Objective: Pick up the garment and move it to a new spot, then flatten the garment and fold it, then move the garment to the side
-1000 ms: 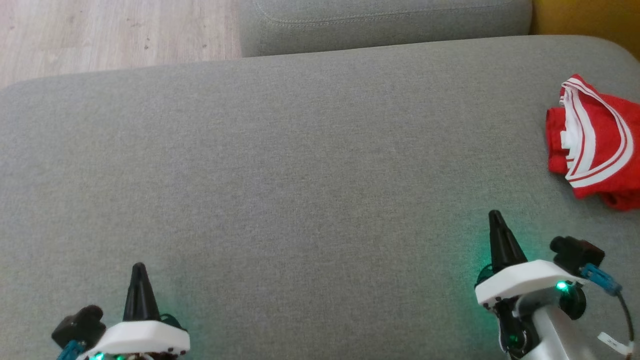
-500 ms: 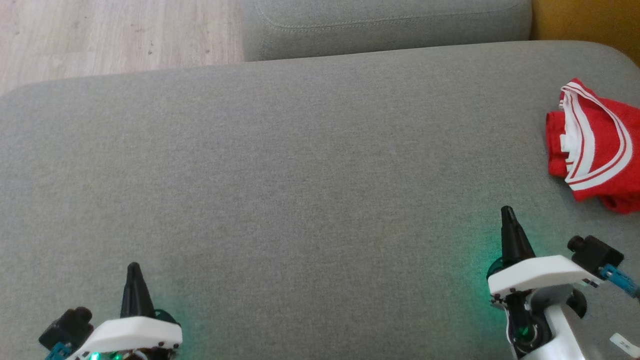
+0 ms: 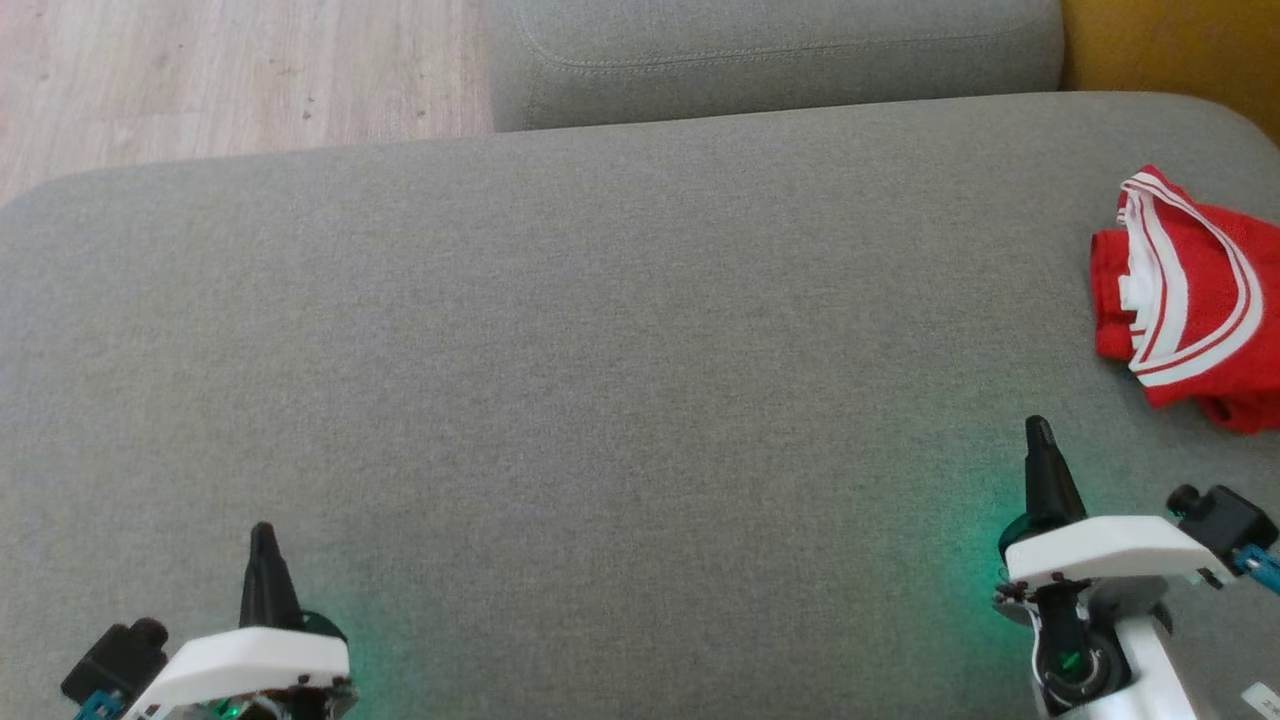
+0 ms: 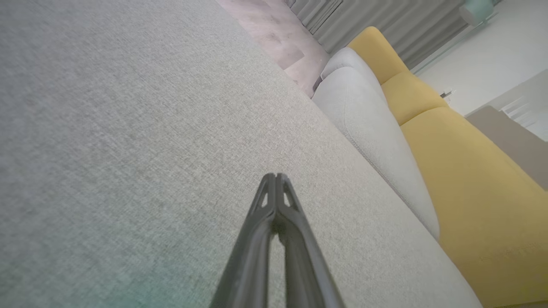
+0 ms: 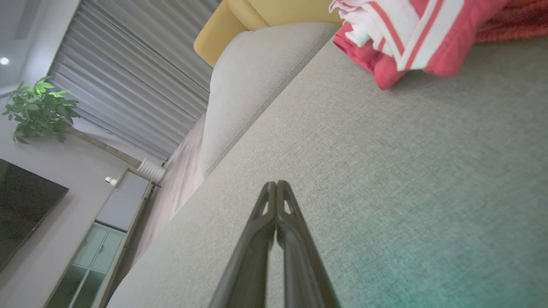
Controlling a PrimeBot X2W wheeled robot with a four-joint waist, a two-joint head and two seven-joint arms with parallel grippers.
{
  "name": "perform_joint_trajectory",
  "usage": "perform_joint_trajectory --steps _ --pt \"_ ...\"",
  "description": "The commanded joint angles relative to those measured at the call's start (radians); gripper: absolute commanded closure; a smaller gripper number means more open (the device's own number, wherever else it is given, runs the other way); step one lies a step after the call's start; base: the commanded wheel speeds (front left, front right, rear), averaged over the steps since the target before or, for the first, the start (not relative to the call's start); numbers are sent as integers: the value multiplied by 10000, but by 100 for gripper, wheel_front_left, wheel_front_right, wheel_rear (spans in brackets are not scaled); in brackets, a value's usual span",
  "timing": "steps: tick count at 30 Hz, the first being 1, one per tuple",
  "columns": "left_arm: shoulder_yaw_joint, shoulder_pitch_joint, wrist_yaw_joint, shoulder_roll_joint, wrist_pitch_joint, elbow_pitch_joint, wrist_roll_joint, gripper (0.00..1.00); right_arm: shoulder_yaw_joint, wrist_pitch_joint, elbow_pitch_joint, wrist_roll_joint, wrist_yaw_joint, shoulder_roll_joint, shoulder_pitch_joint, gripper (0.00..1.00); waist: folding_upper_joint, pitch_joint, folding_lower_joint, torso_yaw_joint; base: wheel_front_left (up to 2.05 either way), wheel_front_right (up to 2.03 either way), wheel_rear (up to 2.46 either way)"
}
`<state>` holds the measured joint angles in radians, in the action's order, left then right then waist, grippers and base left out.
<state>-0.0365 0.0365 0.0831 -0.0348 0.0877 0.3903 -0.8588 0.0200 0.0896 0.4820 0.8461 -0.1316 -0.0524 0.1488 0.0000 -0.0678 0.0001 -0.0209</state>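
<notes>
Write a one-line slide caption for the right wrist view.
Right gripper, dark fingers shut and empty, over a grey fabric sofa cushion where the red mesh jersey with red-and-white striped trim lies.

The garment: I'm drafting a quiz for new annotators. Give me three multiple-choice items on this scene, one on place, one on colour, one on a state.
1. In the head view, where is the garment on the grey cushion?
A) at its right edge
B) in its middle
C) at its left edge

2. What colours is the garment's striped trim?
A) blue and yellow
B) red and white
C) black and green

3. How is the right gripper?
A) open wide
B) shut on the garment
C) shut, holding nothing

Answers:
1 A, it lies bunched by the picture's right border.
2 B, white bands with red lines curve over red cloth.
3 C, its fingers meet over bare cushion, apart from the garment.
</notes>
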Motion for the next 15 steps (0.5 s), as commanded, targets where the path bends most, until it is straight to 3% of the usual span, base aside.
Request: perform_joint_trajectory --steps 1,15 --pt "-270 456 67 -94 -64 -355 -267 100 6 -62 -432 283 4 -47 210 100 0 12 0 4 0 0 0" --pt "-377 512 154 -107 -477 -587 -1803 100 -265 -468 -845 1855 5 -44 77 100 0 147 0 48 0 0 0"
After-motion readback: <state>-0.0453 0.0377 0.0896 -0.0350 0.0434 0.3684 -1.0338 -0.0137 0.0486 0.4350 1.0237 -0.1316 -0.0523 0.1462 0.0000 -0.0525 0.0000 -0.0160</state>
